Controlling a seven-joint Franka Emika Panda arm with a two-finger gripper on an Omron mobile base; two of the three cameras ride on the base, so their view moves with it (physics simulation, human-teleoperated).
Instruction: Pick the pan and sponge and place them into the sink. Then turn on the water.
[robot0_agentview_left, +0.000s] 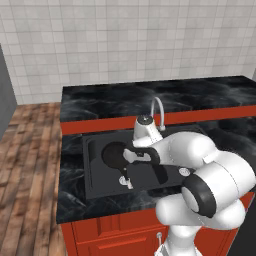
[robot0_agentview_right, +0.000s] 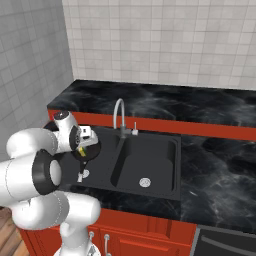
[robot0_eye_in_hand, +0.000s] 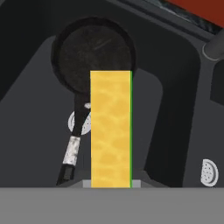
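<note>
Black marbled counter (robot0_agentview_left: 100, 102) over red cabinets (robot0_agentview_left: 115, 227) is running along a pale tiled wall (robot0_agentview_left: 125, 40), with wood flooring (robot0_agentview_left: 30, 165) lying off to one side. Set into that counter, the sink (robot0_agentview_right: 172, 145) is showing two dark basins. The pan (robot0_eye_in_hand: 94, 50) is lying flat in the larger basin, beyond the fingertips in the hand view, its handle (robot0_eye_in_hand: 72, 146) pointing back toward them and crossing over that basin's silver drain (robot0_eye_in_hand: 85, 124). The second drain (robot0_agentview_right: 145, 182) is sitting in the other basin, off to the side of the grip.

The sponge (robot0_eye_in_hand: 110, 129) is being pinched between the fingers, standing out straight ahead of them as a tall yellow block with its thin green face along one edge. It is hanging above the pan's basin, apart from the pan and not touching the sink floor.

The gripper (robot0_agentview_left: 141, 155) is pointing down over the larger basin, with the white arm (robot0_agentview_left: 200, 170) folding forward from the base and its wrist bending low over the sink rim. The faucet (robot0_agentview_right: 120, 117) is rising just behind the basins, on the far side of the fingers, its spout curving over.
</note>
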